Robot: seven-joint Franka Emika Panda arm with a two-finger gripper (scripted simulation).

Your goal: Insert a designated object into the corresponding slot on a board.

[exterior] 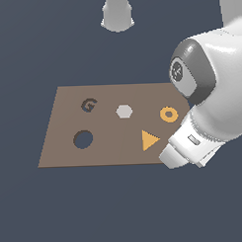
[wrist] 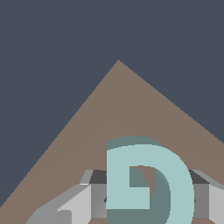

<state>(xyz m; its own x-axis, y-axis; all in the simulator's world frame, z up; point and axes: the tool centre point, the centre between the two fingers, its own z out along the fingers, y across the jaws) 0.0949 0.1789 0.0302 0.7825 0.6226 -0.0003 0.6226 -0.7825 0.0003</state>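
Looking at the exterior view, the big white arm (exterior: 211, 90) is parked over the board's (exterior: 64, 140) edge on the exterior view's right, and you can see its own gripper there. On the brown board you can see the dark G-shaped slot (exterior: 89, 105) near the far corner on that view's left, a dark round hole (exterior: 83, 139) nearer the camera, a pale grey hexagon (exterior: 124, 111) in the middle, plus an orange ring (exterior: 168, 114) and orange triangle (exterior: 150, 140) close to the arm. The wrist view settles it: the gripper (wrist: 144, 197) has its grey fingers (wrist: 83, 201) closed in on the pale teal G block (wrist: 151, 175), held above a corner of the board, well apart from the slot.
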